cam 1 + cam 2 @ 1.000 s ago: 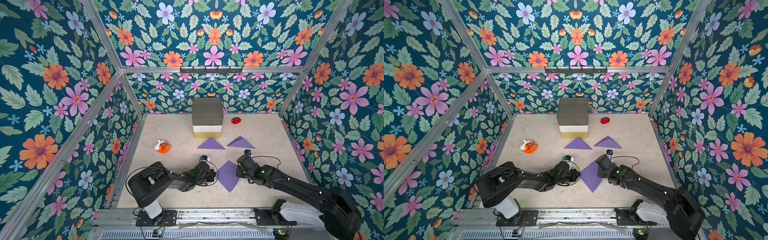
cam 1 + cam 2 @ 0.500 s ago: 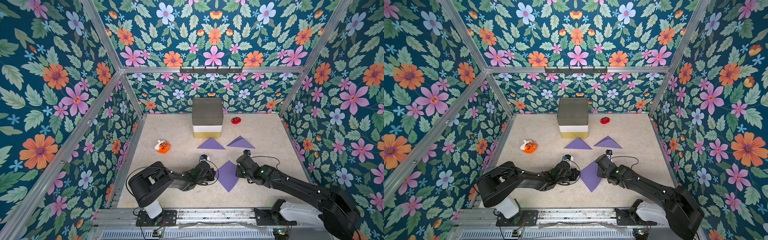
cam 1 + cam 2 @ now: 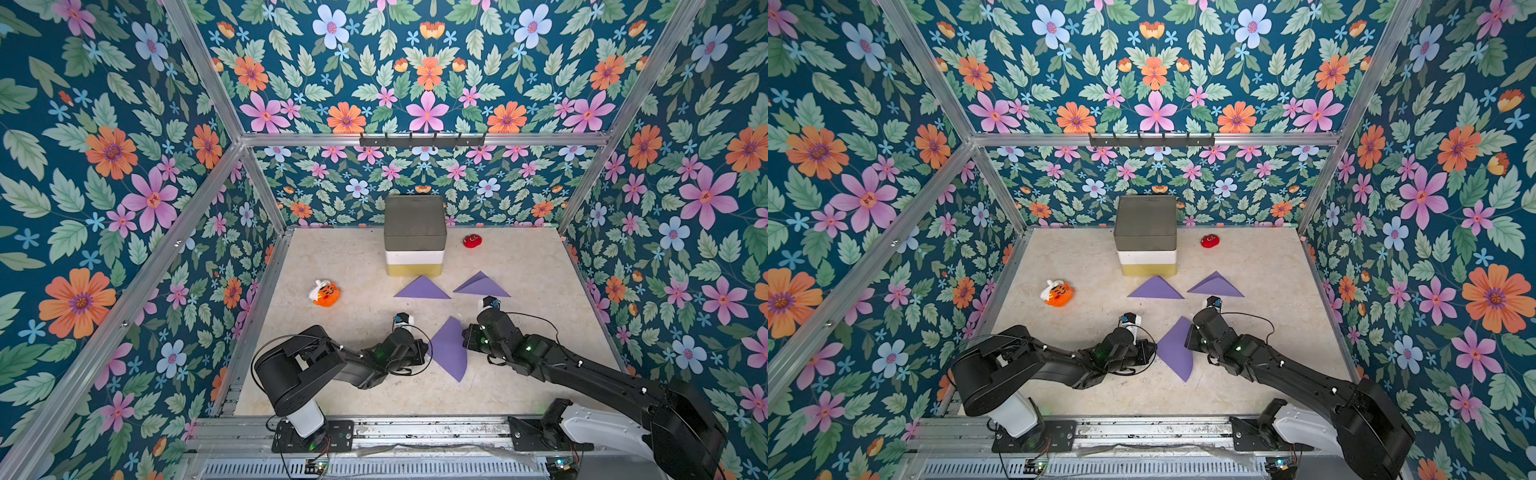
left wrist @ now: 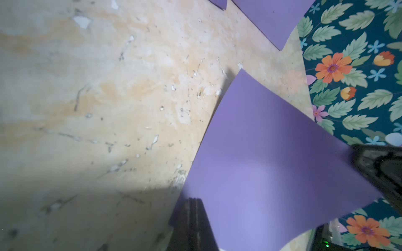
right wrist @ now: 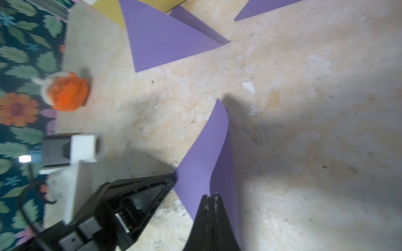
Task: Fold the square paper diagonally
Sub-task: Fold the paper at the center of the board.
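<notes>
The purple square paper lies at the front middle of the table, standing on one corner like a diamond. My left gripper is shut on its left corner. My right gripper is shut on its right corner. That corner is raised off the table, so the sheet curls upward and over toward the left. In the left wrist view the paper fills the space between my two grippers.
Two folded purple triangles lie just behind the paper. A stacked grey, white and yellow box stands at the back. An orange plush sits at the left and a small red toy at the back right.
My right gripper has moved a little to the left with the paper's right corner, so the sheet looks narrower and more curled. The left gripper has also moved slightly to the left.
</notes>
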### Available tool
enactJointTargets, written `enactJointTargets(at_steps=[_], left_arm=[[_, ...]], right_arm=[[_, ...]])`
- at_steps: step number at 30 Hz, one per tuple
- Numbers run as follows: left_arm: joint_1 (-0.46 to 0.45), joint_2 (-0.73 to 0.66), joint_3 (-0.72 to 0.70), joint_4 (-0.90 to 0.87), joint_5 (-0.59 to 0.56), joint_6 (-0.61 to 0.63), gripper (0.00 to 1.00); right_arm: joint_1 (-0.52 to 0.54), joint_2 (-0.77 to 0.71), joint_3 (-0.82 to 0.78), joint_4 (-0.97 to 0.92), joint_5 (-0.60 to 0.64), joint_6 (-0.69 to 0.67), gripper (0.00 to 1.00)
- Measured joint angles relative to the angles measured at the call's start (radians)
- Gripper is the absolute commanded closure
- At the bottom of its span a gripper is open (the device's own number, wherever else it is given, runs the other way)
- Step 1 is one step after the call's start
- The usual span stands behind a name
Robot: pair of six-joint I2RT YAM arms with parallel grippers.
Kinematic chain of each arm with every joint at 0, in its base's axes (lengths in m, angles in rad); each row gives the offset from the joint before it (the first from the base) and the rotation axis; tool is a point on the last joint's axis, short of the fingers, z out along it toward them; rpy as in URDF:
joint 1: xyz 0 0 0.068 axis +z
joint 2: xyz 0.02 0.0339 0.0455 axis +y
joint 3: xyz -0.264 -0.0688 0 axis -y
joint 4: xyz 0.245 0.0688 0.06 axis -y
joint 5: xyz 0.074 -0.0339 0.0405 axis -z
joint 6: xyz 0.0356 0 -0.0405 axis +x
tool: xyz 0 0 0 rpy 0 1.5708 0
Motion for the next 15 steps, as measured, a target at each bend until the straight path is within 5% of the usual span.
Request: enactJointTargets(at_steps=[15], left_arm=[[0.002, -0.024, -0.043, 0.030, -0.001, -0.051, 1.00]], right_arm=[[0.027, 0.241, -0.051, 0.491, -0.190, 0.164, 1.00]])
